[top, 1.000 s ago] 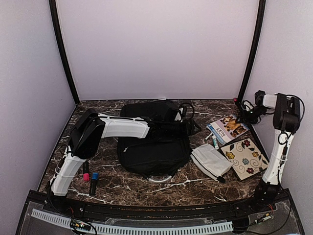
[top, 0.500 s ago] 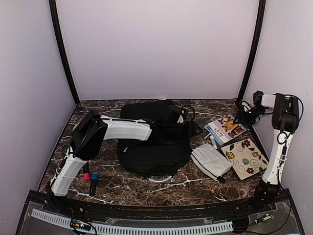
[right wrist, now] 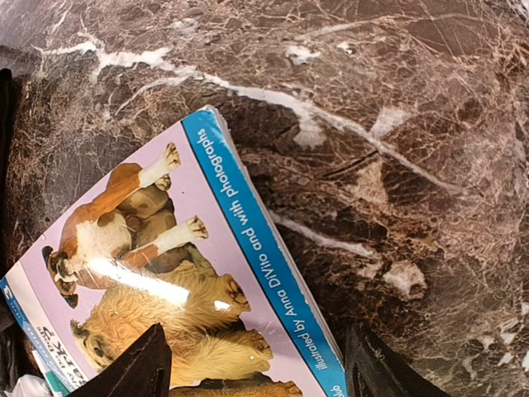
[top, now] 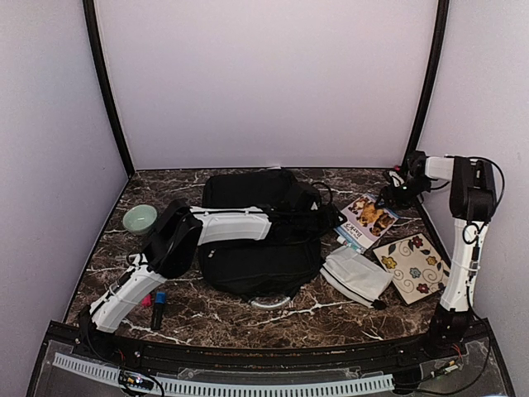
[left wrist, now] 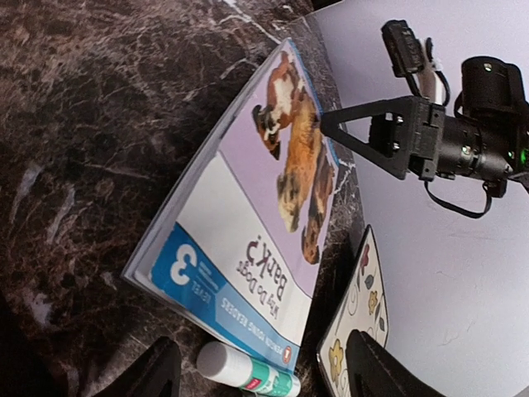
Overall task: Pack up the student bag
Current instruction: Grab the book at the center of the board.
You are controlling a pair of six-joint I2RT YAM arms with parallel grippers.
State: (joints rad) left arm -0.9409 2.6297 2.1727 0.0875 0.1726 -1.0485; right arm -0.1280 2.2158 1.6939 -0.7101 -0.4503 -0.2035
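Observation:
The student bag [top: 256,248] is a big black backpack lying flat mid-table, with my left arm stretched across it. My left gripper [top: 336,220] [left wrist: 264,376] is open just right of the bag. A white-and-green glue stick [left wrist: 248,376] lies between its fingertips, at the near edge of a dog picture book [top: 369,218] [left wrist: 256,207]. My right gripper [top: 388,197] [right wrist: 256,372] hovers open over the book's [right wrist: 165,281] blue far edge, one finger on each side of it, holding nothing.
A floral notebook [top: 416,265] [left wrist: 357,322] lies at the right, a white pouch [top: 355,277] in front of the book. A green bowl [top: 140,218] sits at the left, red and blue markers [top: 154,301] near the left arm. Walls close in behind and right.
My left arm has reached further right past the bag, uncovering the green bowl. My right gripper has moved left over the book, which has shifted slightly toward the bag.

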